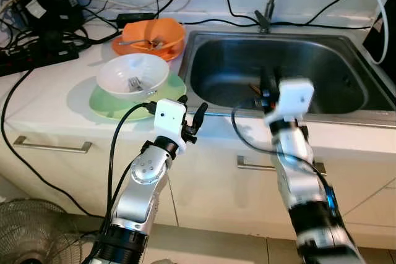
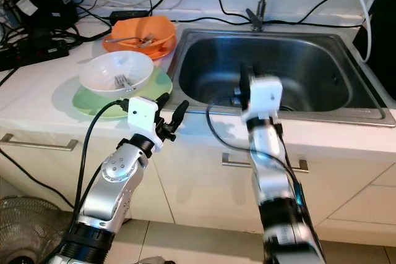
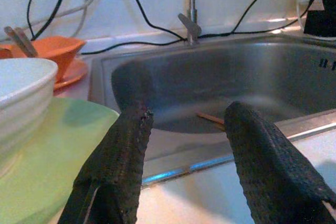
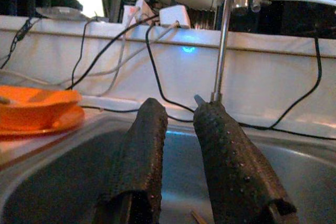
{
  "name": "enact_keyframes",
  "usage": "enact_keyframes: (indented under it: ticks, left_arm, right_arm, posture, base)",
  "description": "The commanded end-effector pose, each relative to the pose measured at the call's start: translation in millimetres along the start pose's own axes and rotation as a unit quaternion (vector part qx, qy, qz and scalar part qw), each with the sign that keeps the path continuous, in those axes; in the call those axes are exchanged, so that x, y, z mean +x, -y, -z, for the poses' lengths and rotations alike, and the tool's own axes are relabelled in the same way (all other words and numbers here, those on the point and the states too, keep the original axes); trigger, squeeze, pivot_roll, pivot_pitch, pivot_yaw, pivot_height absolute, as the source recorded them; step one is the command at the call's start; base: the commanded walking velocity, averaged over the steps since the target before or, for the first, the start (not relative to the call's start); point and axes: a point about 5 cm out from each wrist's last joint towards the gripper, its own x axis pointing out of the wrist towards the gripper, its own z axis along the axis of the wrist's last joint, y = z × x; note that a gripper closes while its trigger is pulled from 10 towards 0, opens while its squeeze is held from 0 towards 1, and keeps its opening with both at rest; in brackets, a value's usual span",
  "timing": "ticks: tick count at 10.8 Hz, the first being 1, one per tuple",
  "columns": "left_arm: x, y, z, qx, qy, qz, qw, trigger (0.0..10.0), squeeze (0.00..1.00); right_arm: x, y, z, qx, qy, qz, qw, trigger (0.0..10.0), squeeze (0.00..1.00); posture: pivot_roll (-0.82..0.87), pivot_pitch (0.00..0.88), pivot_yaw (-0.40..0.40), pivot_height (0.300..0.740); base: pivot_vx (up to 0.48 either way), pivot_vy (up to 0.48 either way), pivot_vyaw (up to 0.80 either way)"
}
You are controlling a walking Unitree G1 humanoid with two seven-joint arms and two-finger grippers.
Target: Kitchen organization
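Left gripper [image 1: 192, 117], fingers wide, hovers by the green plate [image 1: 105, 104]; right gripper [image 4: 181, 145], fingers narrow and empty, hangs over the sink [image 1: 322, 60], its wrist view catching the tap [image 4: 223, 40].

A white bowl [image 1: 132, 76] stands upright on a pale green plate [image 1: 110, 106], on the counter just beside the sink [image 1: 346, 44], on its left. A fork [image 1: 134, 83] lies inside it. Farther from the counter's front edge, also left of the sink, an orange bowl [image 1: 154, 35] sits on an orange plate [image 1: 123, 47] and holds cutlery [image 1: 145, 43] lying across it. Down on the sink's floor lies a thin brown stick [image 3: 210, 118], too small to tell what it is.
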Motion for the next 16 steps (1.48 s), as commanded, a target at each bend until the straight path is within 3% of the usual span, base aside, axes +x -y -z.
enact_keyframes:
  ticks: [1,3,6,10,11,13,14,16]
  left_arm:
    - [-1.9,-3.6,1.9,-0.004,0.008,-0.014,1.0,10.0,0.0]
    - [-9.2,-8.9,6.3,-0.003,0.023,-0.034,0.999,10.0,0.0]
    - [-13.8,-11.8,12.5,0.007,0.023,-0.045,0.999,10.0,0.0]
    - [-21.7,-11.2,24.8,0.018,0.022,-0.056,0.998,10.0,0.0]
    - [-23.2,-11.5,24.1,0.03,0.027,-0.056,0.998,10.0,0.0]
    - [-27.5,-12.9,13.6,0.096,0.058,-0.062,0.992,10.0,0.0]
    - [-37.6,-16.8,11.1,0.138,0.077,-0.085,0.984,10.0,0.0]
    - [-55.0,-24.0,10.4,0.158,0.074,-0.128,0.976,10.0,0.0]
  right_arm:
    - [-12.5,-4.8,-2.0,-0.003,0.005,-0.009,1.0,10.0,0.0]
    - [-40.1,0.0,11.7,-0.018,-0.028,0.004,0.999,10.0,0.0]
    - [-52.7,8.3,20.5,-0.026,-0.053,0.029,0.998,10.0,0.0]
    - [-61.0,7.3,32.6,-0.03,-0.079,0.041,0.996,10.0,0.0]
    - [-61.1,5.9,34.1,-0.028,-0.082,0.044,0.995,10.0,0.0]
    - [-62.1,-0.4,36.4,-0.023,-0.086,0.037,0.995,10.0,0.0]
    - [-62.0,-1.4,37.1,-0.021,-0.086,0.035,0.995,10.0,0.0]
    - [-62.8,-1.4,39.3,-0.022,-0.089,0.034,0.995,10.0,0.0]
  posture:
    - [0.06,0.0,0.06,0.74]
    - [0.07,0.0,0.062,0.74]
    - [0.07,0.0,0.065,0.74]
    - [0.07,0.0,0.071,0.74]
    - [0.07,0.0,0.075,0.74]
    - [0.08,0.0,0.075,0.74]
    - [0.08,0.0,0.075,0.74]
    - [0.1,0.0,0.069,0.74]
  base:
    - [0.0,0.0,0.0]
    - [0.0,0.0,0.0]
    - [0.0,0.0,0.0]
    - [0.0,0.0,0.0]
    - [0.0,0.0,0.0]
    - [0.0,0.0,0.0]
    - [0.0,0.0,0.0]
    - [0.0,0.0,0.0]
